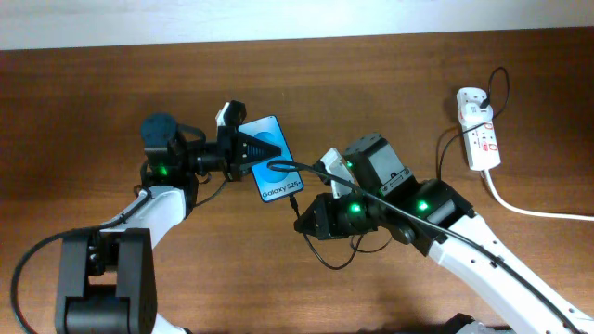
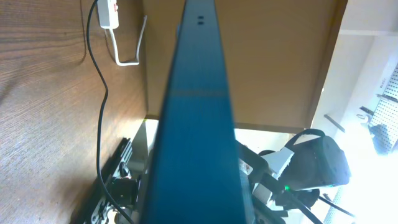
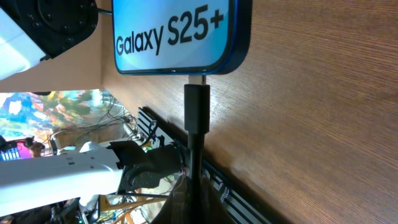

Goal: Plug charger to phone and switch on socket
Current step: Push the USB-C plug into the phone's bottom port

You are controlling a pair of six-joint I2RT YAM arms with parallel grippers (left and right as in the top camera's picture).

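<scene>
Notably, we judged the phone [image 1: 283, 176] rigid but slippery, left gripper [image 1: 249, 148] clamped across its middle, right gripper [image 1: 311, 218] pinching the limp charger [image 3: 197, 109] behind its connector.

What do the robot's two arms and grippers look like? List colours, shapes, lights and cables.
Both arms have white tubular links and black joint housings with green lights. The left arm ends in the left gripper, with black wedge-shaped fingers and a white block. The right arm carries the boxy black right gripper. Thin black cables loop along both.
</scene>
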